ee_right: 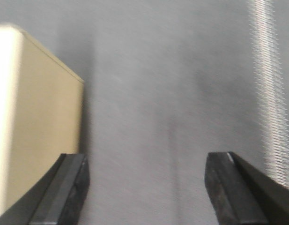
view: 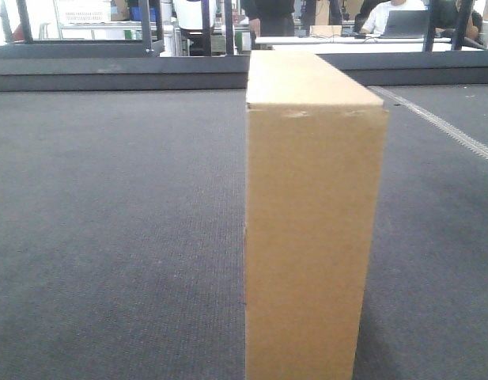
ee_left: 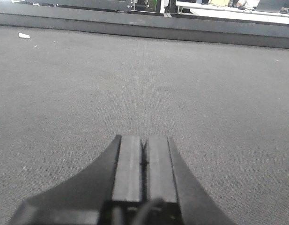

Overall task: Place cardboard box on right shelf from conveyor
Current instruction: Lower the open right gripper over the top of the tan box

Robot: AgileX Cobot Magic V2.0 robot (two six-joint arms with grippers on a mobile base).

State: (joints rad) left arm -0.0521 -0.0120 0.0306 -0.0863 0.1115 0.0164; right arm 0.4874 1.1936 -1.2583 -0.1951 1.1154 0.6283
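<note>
The plain tan cardboard box (view: 311, 222) stands upright on the dark grey conveyor (view: 109, 222), close to the front camera, a narrow face toward me. In the right wrist view the cardboard box (ee_right: 36, 122) fills the left side, and my right gripper (ee_right: 146, 161) is open over bare belt just right of it; its left finger (ee_right: 64, 187) overlaps the box's lower edge. My left gripper (ee_left: 144, 140) is shut with nothing in it, low over the conveyor (ee_left: 135, 84), with no box in that view. The right shelf is out of view.
A raised dark rail (view: 117, 75) borders the belt's far side. A pale stripe (view: 449, 127) runs along the belt at the right. Beyond the rail are tables (view: 346, 41), frames and seated people (view: 394, 16). A white scrap (ee_left: 24, 35) lies on the belt far left.
</note>
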